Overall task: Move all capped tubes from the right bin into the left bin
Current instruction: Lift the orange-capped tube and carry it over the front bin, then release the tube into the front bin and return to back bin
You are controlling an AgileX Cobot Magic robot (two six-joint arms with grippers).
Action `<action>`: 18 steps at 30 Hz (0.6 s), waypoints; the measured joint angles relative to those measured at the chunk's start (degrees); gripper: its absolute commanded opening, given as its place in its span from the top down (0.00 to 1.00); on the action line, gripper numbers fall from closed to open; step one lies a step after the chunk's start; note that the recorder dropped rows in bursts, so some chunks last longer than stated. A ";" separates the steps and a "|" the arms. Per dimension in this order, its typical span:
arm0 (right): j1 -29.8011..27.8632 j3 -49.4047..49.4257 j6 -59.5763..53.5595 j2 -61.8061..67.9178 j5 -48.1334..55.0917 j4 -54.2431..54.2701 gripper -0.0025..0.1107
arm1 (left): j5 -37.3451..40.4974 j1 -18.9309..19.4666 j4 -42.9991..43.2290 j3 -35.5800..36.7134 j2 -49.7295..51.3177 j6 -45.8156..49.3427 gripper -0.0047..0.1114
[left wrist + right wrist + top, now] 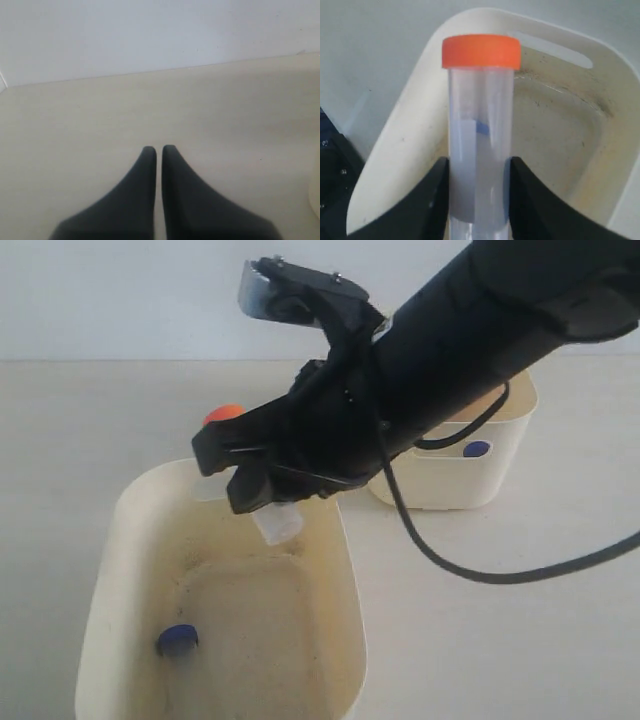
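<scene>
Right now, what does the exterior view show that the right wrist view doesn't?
Only exterior: the right bin with a blue cap showing, and a blue-capped tube lying in plain sight in the left bin. Only right wrist: the left bin's blue cap seen through the orange-capped tube. Both: the right gripper shut on that tube over the left bin.

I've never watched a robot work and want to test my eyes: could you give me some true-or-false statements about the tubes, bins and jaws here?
1. The right jaws grip an orange-capped tube. True.
2. The left bin holds nothing. False: a blue-capped tube lies on its floor.
3. The left jaws carry a tube. False: they are shut and empty.
4. A blue cap shows in the right bin. True.
</scene>
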 measured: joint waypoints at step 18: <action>3.11 0.00 3.68 3.70 -5.99 0.67 0.70 | 0.00 0.00 0.00 0.00 0.00 0.00 0.92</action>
